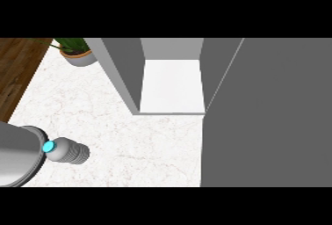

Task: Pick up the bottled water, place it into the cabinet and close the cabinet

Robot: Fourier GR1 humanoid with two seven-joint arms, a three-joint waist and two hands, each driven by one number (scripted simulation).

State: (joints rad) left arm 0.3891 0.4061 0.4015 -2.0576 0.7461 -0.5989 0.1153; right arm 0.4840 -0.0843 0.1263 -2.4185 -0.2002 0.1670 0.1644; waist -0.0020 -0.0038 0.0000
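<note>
Door [272, 110]: grey panel, swung open, fills right side from top to bottom.
Worktop [130, 140]: white marble, spreads left and below cabinet.
Cabinet [120, 70]: open, grey side walls, white shelf [172, 85] inside, bare.
Floor [19, 70]: dark wood strip at far left.
Left forearm [16, 154]: grey, lower-left corner, over worktop; cyan cap, then ribbed grey bottle [70, 150] pointing right.
Plant [76, 52]: potted, top left, beside cabinet.
Left hand, right hand: out of view, state cannot tell.
Bottle: visible, lower left, beside left forearm.

White marble counter [117, 132]: potted plant [76, 52] at the far left corner; open grey cabinet [170, 74] standing at the back.
</note>
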